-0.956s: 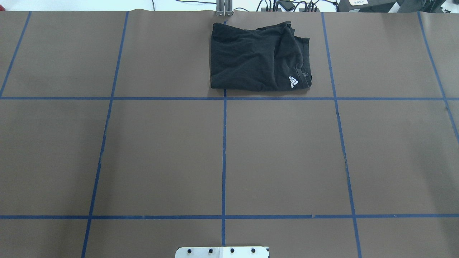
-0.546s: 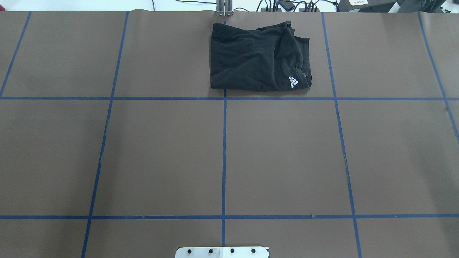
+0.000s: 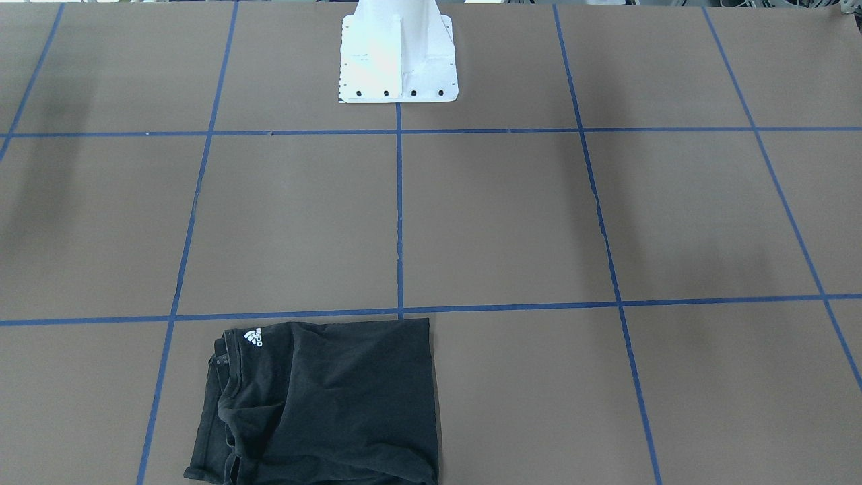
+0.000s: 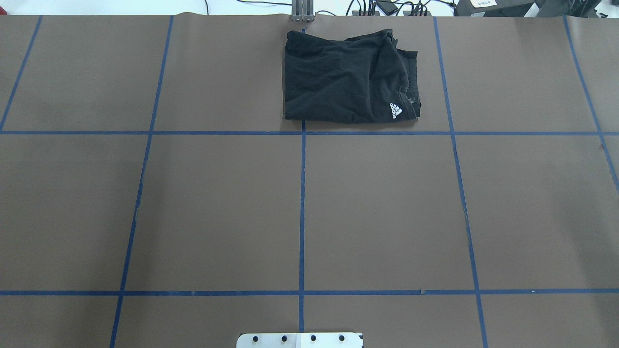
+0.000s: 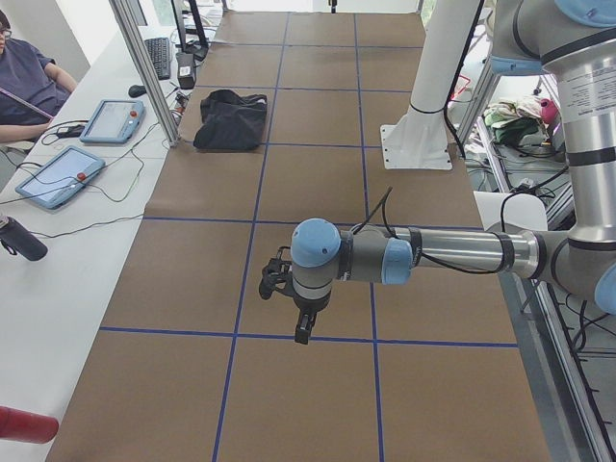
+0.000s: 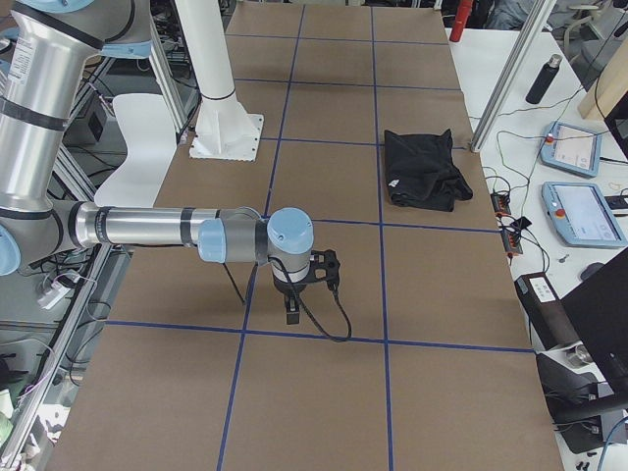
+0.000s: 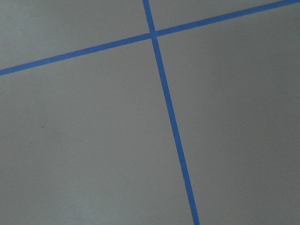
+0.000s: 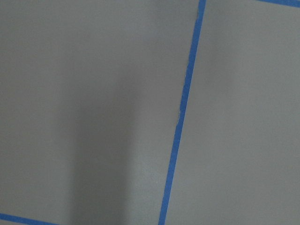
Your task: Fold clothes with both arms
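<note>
Folded shirt at the table's far edge, both grippers well apart from it.

Front-facing view: the shirt (image 3: 323, 404) lies as a rough rectangle at the edge opposite the base (image 3: 397, 60), logo side towards the robot's right. Overhead: the shirt (image 4: 343, 77) sits mostly right of the centre tape line on the table (image 4: 193, 208), long axis along the far edge; no arm shows. Left side view: the left gripper (image 5: 273, 283) hangs over mid-table, the shirt far beyond it. Right side view: the right gripper (image 6: 328, 269) hangs likewise, probably somewhat nearer. Whether either pair of fingers is apart or together, I cannot tell. Both wrist views show only taped table.
</note>
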`<state>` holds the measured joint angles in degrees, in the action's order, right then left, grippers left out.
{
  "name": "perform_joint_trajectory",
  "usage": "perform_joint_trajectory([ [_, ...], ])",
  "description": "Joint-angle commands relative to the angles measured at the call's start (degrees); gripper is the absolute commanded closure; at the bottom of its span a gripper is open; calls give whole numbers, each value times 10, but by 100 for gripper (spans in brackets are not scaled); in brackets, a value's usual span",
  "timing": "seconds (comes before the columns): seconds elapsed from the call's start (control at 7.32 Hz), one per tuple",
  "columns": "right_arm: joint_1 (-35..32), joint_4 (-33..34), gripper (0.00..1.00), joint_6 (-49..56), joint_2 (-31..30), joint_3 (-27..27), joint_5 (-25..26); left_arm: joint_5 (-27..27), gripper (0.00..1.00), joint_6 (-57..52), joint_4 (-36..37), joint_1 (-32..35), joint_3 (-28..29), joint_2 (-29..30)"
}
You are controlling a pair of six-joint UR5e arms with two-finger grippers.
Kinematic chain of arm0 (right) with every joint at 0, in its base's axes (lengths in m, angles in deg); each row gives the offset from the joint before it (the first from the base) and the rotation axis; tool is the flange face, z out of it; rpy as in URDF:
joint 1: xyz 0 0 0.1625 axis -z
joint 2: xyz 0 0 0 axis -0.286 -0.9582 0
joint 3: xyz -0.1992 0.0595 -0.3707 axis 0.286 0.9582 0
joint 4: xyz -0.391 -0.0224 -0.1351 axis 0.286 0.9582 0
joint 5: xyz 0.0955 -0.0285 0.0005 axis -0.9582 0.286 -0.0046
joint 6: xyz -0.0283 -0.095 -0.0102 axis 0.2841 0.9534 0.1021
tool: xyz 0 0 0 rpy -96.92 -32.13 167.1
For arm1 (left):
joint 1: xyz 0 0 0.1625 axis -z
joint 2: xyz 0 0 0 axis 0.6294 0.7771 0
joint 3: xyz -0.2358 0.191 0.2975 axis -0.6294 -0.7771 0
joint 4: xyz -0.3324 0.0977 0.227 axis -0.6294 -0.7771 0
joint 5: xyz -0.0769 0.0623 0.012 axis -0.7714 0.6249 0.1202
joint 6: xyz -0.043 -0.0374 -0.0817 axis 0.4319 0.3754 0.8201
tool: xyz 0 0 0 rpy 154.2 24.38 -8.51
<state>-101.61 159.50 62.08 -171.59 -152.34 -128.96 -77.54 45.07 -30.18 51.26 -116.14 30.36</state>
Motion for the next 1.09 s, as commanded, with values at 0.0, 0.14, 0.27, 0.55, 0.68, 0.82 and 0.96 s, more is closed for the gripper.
perform_joint_trajectory([
  [0.0, 0, -1, 0, 0, 0, -3, 1, 0, 0, 0, 0, 0, -1, 0],
  [0.14, 0, -1, 0, 0, 0, -3, 1, 0, 0, 0, 0, 0, -1, 0],
  [0.27, 0, -1, 0, 0, 0, -3, 1, 0, 0, 0, 0, 0, -1, 0],
  [0.55, 0, -1, 0, 0, 0, -3, 1, -1, 0, 0, 0, 0, -1, 0],
  [0.68, 0, -1, 0, 0, 0, -3, 1, 0, 0, 0, 0, 0, -4, 0],
  [0.82, 0, -1, 0, 0, 0, -3, 1, 0, 0, 0, 0, 0, -5, 0],
  [0.96, 0, -1, 0, 0, 0, -2, 1, 0, 0, 0, 0, 0, -8, 0],
])
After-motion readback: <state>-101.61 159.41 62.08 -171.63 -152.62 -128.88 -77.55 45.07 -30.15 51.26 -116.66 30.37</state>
